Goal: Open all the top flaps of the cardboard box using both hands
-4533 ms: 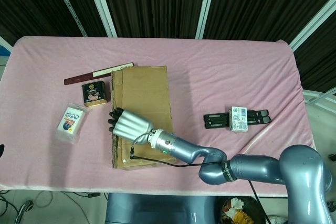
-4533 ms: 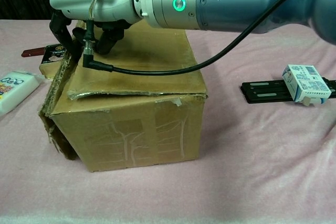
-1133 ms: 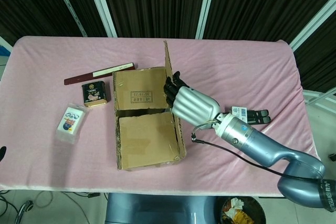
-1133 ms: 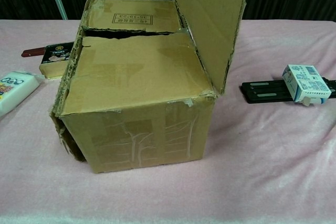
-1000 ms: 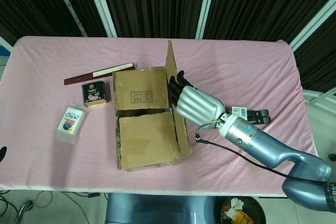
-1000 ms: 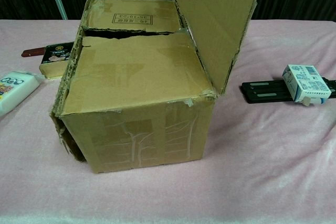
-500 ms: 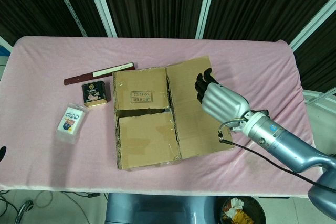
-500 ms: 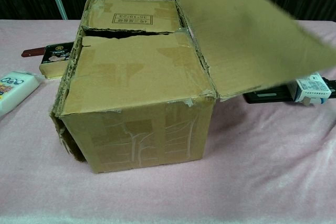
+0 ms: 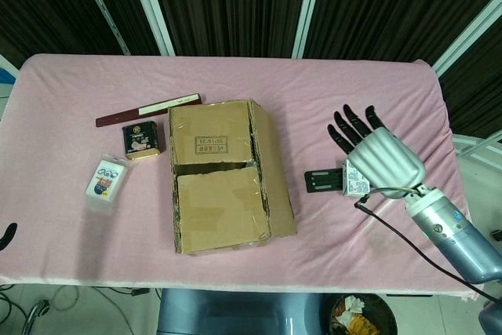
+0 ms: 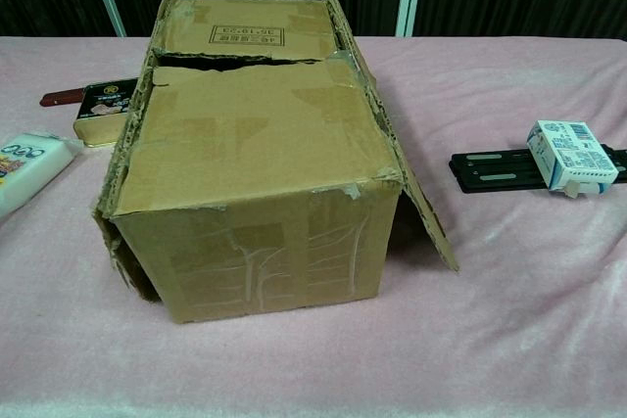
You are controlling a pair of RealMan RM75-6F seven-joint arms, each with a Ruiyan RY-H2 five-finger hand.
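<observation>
Head view: right hand (image 9: 378, 156) is hovering open-fingered, holding nothing (only a left fingertip seen). Box (image 9: 223, 186) inner flaps (image 9: 222, 209) are needing edge-lifting next.

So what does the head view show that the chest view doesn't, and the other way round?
Only the head view shows the right hand, fingers spread, above the pink table to the right of the cardboard box. Only the chest view shows the box's front wall with tape marks. Both show the two inner flaps still down, the right flap hanging down the side, the black bar and the small white box.
</observation>
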